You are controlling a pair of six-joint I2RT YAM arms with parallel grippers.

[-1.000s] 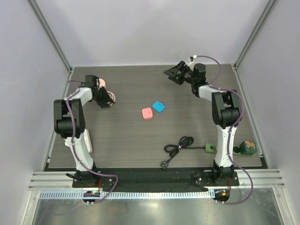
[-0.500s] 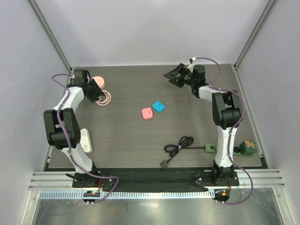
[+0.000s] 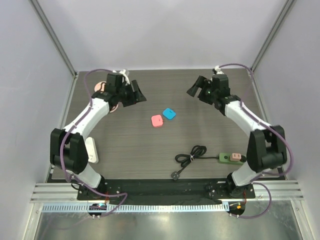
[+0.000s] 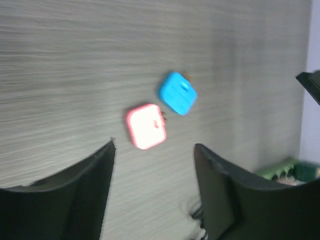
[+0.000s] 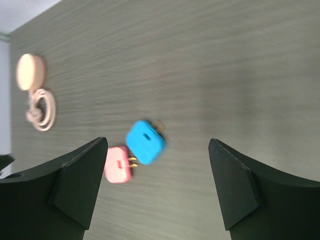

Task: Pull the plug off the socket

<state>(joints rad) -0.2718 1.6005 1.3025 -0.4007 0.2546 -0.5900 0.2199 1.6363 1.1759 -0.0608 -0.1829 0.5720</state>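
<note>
The dark green socket strip lies at the near right with a salmon plug on it; its right part is hidden behind my right arm. Its black cord is coiled to the left. A green edge of the strip shows in the left wrist view. My left gripper is open and empty over the back left of the table, far from the strip. My right gripper is open and empty at the back right. Both wrist views show open jaws over bare table: the left gripper and the right gripper.
A loose pink plug and a blue plug lie mid-table. A pink round charger with coiled cable sits back left. A white strip lies at the near left.
The left arm has swung inward toward the table's middle. The left gripper left the pink charger and moved right. The right arm shifted, uncovering the salmon plug on the strip.
</note>
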